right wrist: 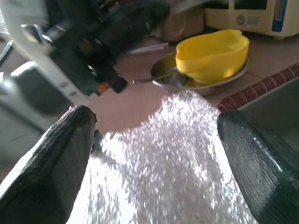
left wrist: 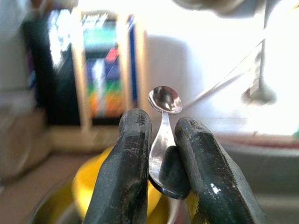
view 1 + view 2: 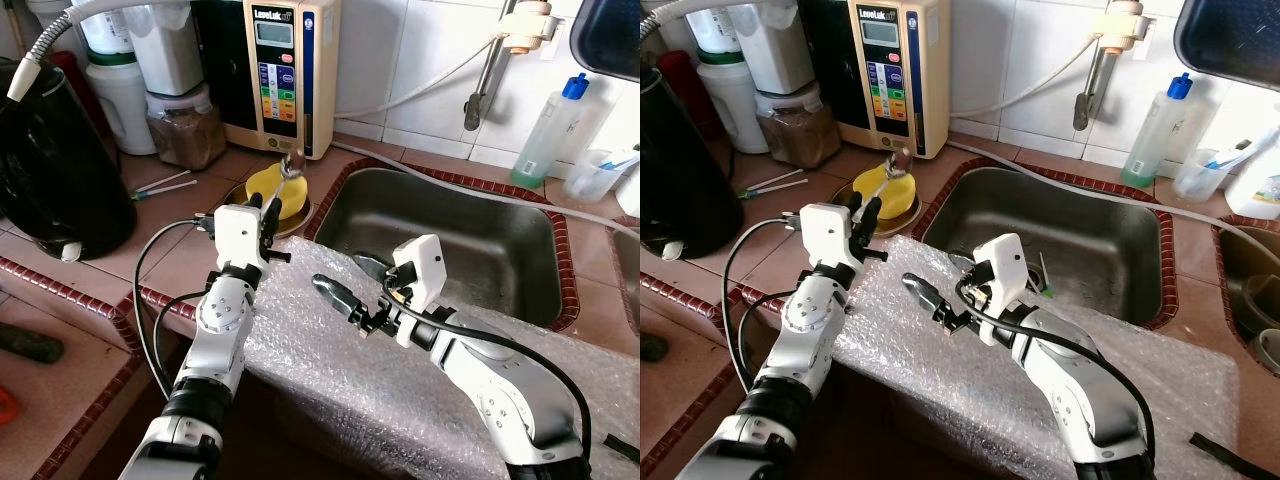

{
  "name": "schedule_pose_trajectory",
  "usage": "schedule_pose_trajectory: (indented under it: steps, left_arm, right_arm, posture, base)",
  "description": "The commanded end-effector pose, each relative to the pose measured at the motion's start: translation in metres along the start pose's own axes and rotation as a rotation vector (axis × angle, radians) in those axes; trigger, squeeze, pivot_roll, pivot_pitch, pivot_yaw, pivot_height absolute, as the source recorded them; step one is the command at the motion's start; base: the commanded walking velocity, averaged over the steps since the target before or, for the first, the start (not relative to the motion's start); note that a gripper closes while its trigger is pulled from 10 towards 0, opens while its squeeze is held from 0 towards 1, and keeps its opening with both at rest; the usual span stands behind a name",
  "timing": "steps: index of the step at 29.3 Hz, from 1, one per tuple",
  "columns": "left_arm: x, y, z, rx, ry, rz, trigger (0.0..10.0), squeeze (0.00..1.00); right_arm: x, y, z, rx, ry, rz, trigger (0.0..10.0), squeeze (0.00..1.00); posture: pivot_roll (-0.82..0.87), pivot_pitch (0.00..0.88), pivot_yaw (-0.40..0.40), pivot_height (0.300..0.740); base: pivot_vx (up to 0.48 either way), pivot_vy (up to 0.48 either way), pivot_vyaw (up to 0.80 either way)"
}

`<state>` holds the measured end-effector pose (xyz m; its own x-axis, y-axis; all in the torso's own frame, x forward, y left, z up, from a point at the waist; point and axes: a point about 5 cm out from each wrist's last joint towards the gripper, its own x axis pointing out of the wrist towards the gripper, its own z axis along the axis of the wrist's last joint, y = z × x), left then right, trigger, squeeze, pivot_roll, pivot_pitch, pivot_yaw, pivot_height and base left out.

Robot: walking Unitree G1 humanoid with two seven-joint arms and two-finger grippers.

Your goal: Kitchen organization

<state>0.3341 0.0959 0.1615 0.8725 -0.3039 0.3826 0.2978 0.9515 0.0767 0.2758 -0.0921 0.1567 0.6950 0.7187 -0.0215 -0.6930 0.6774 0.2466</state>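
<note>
Starting with the big things: the tiled bench [image 3: 60,330] runs along the wall, and a steel sink [image 3: 470,235] is sunk into it. A sheet of bubble wrap [image 3: 330,370] hangs over the front edge of the bench, near the sink. At the back stands a water machine [image 3: 280,70] with coloured buttons, and next to it a jar [image 3: 185,125] of brown stuff. A black kettle [image 3: 55,170] sits at the far left.

Near the water machine is a round metal dish [image 1: 233,74] with a yellow bowl [image 1: 212,53] sitting in it.

The left pincer [image 2: 161,140] is clenched on a small metal spoon [image 2: 163,107]. It holds the handle, and the round end points up. The spoon is in the air, just above the yellow bowl.

The right pincer [image 1: 154,154] is released, its fingers wide apart. It hovers over the bubble wrap and holds nothing.

I think the step now is putting the spoon away with the dishes. Next, the left arm likely needs to lower the spoon into the bowl or dish and then let go gently so it does not bounce out.
</note>
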Motion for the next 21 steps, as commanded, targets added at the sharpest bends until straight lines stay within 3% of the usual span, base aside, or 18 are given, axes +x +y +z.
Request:
schedule_pose_trajectory:
  steps: [1,4,9,11,21]
  left_arm:
    - [0.002,-0.006,0.013,-0.001,-0.074,-0.040,0.0,0.00]
    - [-0.001,-0.013,0.024,-0.052,-0.149,-0.081,0.0,0.00]
    - [-0.003,-0.021,0.028,-0.105,-0.154,-0.134,0.0,0.00]
    - [-0.004,-0.029,0.028,-0.137,-0.142,-0.180,0.0,0.00]
    - [-0.007,-0.043,0.026,-0.180,-0.125,-0.253,0.0,0.00]
  right_arm:
    - [0.000,-0.008,0.008,0.005,-0.036,-0.039,10.0,0.00]
    - [0.007,-0.020,0.019,0.086,-0.107,-0.109,10.0,0.00]
    - [0.012,-0.031,0.028,0.189,-0.182,-0.174,10.0,0.00]
    - [0.016,-0.040,0.039,0.312,-0.273,-0.214,10.0,0.00]
    - [0.027,-0.046,0.059,0.499,-0.398,-0.193,10.0,0.00]
  posture:
    - [-0.03,0.000,0.001,0.740]
    - [-0.02,0.000,-0.002,0.740]
    - [-0.02,0.000,-0.003,0.740]
    - [-0.03,0.000,-0.002,0.740]
    - [-0.02,0.000,-0.005,0.740]
  base:
    - [0.000,0.000,0.00]
    - [0.000,0.000,0.00]
    - [0.000,0.000,0.00]
    - [0.000,0.000,0.00]
    - [0.000,0.000,0.00]
